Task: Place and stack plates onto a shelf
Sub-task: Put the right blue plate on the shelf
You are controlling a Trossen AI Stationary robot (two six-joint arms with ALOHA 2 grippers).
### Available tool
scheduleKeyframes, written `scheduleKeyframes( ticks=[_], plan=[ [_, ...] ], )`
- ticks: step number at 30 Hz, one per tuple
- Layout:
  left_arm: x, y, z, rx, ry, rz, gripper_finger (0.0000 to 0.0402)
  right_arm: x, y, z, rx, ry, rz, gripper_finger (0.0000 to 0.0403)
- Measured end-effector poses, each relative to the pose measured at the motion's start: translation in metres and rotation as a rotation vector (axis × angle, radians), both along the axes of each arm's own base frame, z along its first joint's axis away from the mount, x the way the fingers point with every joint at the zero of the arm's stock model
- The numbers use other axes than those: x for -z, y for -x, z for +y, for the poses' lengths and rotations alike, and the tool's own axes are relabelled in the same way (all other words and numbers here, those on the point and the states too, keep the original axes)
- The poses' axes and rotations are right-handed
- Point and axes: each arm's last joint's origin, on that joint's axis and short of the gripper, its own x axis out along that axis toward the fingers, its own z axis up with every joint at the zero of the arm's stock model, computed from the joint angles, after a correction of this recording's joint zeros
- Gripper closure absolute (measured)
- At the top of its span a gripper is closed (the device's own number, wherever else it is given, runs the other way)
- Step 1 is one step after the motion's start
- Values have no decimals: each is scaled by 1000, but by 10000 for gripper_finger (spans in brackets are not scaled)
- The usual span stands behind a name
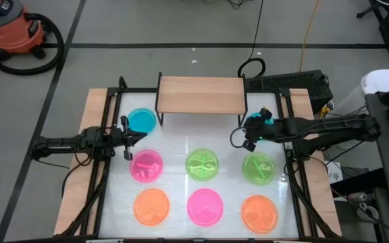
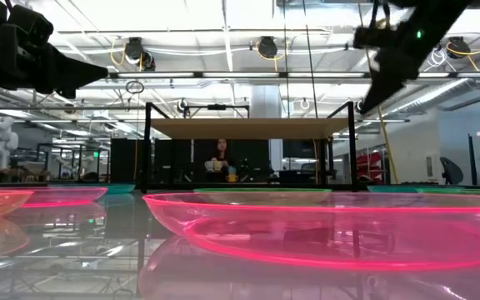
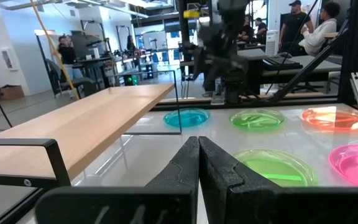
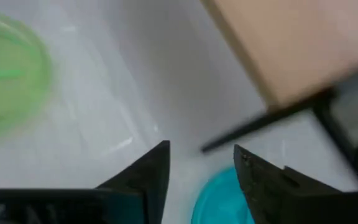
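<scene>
On a white table (image 1: 174,135), seven bright plates lie in plain sight in front of a low wooden shelf (image 1: 201,94), seen from above. Nearest the shelf's left end sits a blue plate (image 1: 141,120). Across the middle run a pink plate (image 1: 146,165), a middle green plate (image 1: 202,165) and a right green plate (image 1: 258,167). Along the near edge lie an orange plate (image 1: 152,206), a second pink plate (image 1: 204,206) and a second orange plate (image 1: 258,212).

At left, the left gripper (image 1: 137,138) hovers between the blue plate and the pink plate; its own camera shows the fingers (image 3: 182,168) pressed together with nothing between them.

At right, the right gripper (image 1: 248,131) hangs just off the shelf's right front corner. Its wrist camera shows the fingers (image 4: 151,165) spread apart above a second blue plate (image 4: 225,199), which lies on the table beside the shelf's leg; whether they touch it cannot be told. From the left wrist, that second blue plate (image 3: 186,117) shows on the table under the right arm, with both green plates near it.
</scene>
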Motion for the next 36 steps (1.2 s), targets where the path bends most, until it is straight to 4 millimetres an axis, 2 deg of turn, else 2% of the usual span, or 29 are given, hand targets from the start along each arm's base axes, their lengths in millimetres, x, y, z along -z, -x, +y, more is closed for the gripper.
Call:
scheduleKeyframes(
  ticks=[8,15,20,26,36],
  plan=[
    [0,0,0,0,0,0,394,53,14,-14,199,-67,133,232],
    [0,0,0,0,0,0,394,87,27,-19,241,-100,169,233],
    [0,0,0,0,0,0,394,99,30,-18,219,-165,131,233],
    [0,0,0,0,0,0,394,105,32,-20,219,-166,108,233],
    [0,0,0,0,0,0,394,129,49,-22,301,-183,96,245]
  ],
)
